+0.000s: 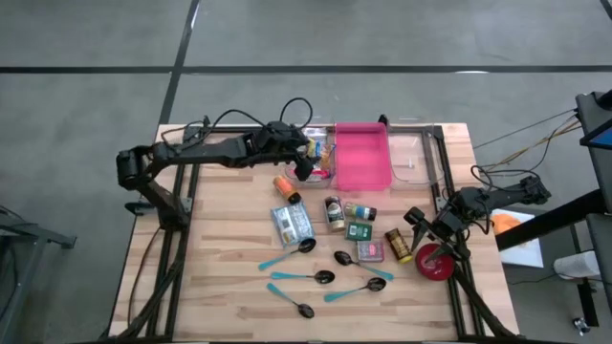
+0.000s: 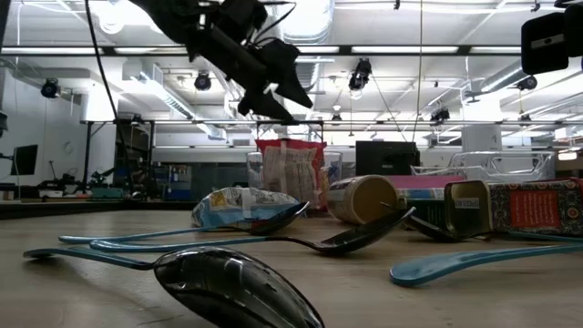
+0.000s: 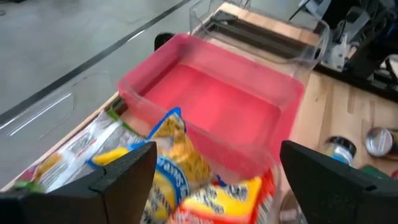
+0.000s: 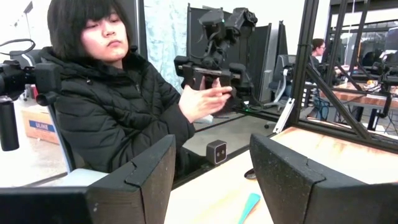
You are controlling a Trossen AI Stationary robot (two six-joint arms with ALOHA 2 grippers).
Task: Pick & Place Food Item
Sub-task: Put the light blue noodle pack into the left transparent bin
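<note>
Lifting clear is what I judge this step calls for: the left gripper [image 1: 304,168] hangs just left of centre in the upper part of the high view, over a clear bin [image 1: 319,153] that sits against the left side of the pink bin [image 1: 362,156], and the snack bags [image 3: 168,168] already lie inside the clear one. From the left wrist camera I see both dark fingers [image 3: 127,171] spread wide with nothing between them, the yellow and blue bags visible in the gap below, so I read the drop as made. To do it well I would raise straight up before swinging away, because the bags stand tall in the low view and a sideways pull could catch a crinkled edge or nudge the pink bin. I would also keep the wrist off the orange bottle [image 1: 285,186] lying just below the bin in the high view. Jars, tins and a foil packet [image 1: 291,225] with several spoons fill the lower middle. My right gripper [image 1: 427,232] waits at the right edge by a red lid [image 1: 435,262], fingers partly apart and empty.
</note>
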